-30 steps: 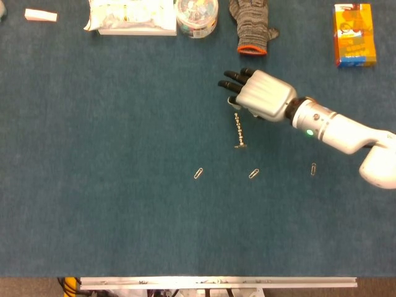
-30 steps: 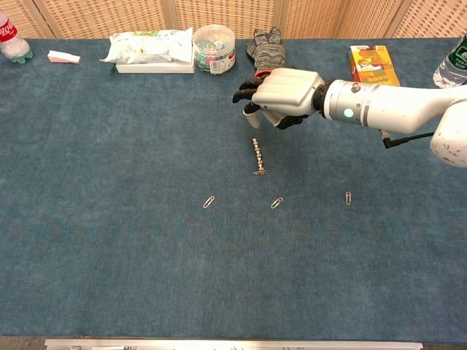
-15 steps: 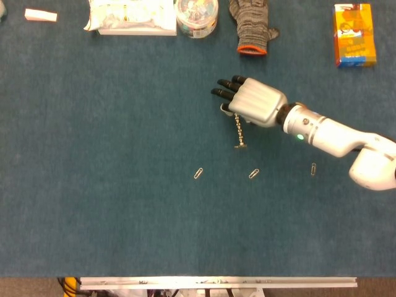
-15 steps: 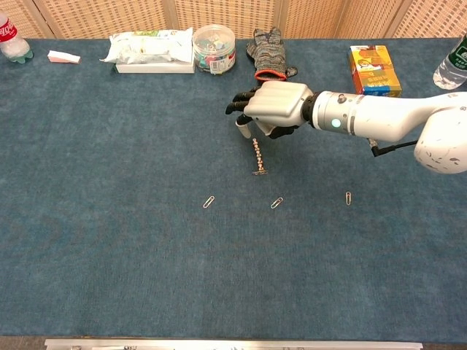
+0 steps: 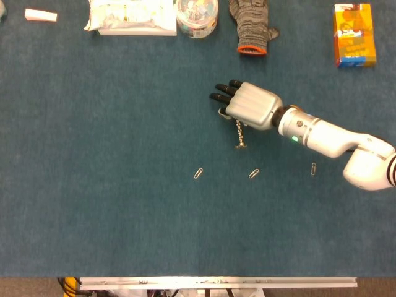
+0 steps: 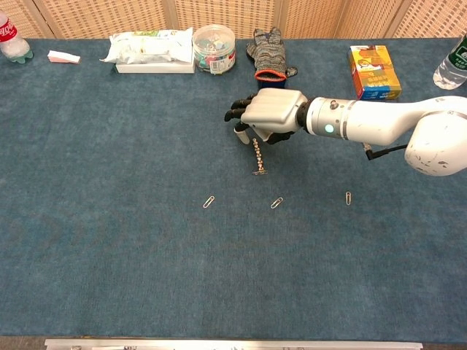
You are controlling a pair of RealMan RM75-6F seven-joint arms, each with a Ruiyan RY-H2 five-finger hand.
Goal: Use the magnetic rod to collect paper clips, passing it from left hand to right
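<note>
The magnetic rod [image 5: 239,135] is a short beaded metal stick with a flat foot, lying on the blue table mat [image 5: 99,185] just right of centre. My right hand [image 5: 247,104] hovers over its far end, palm down, fingers stretched apart toward the left; the rod's top is hidden beneath it in the head view. In the chest view the right hand [image 6: 267,114] leaves the whole rod [image 6: 257,157] in sight, thumb hanging beside the rod's top, and no grip shows. Three paper clips [image 5: 198,173] [image 5: 253,174] [image 5: 314,169] lie in a row nearer the front. My left hand is out of both views.
Along the far edge sit a grey knit glove [image 5: 250,28], a clear tub of coloured clips [image 5: 197,13], a wipes pack [image 5: 131,15], a small white item [image 5: 41,15] and an orange box [image 5: 354,34]. Bottles [image 6: 13,40] [image 6: 452,65] stand at the far corners.
My right hand has slid left and slightly toward the front, now covering the rod's far end in the head view. The rod and the paper clips have not moved.
</note>
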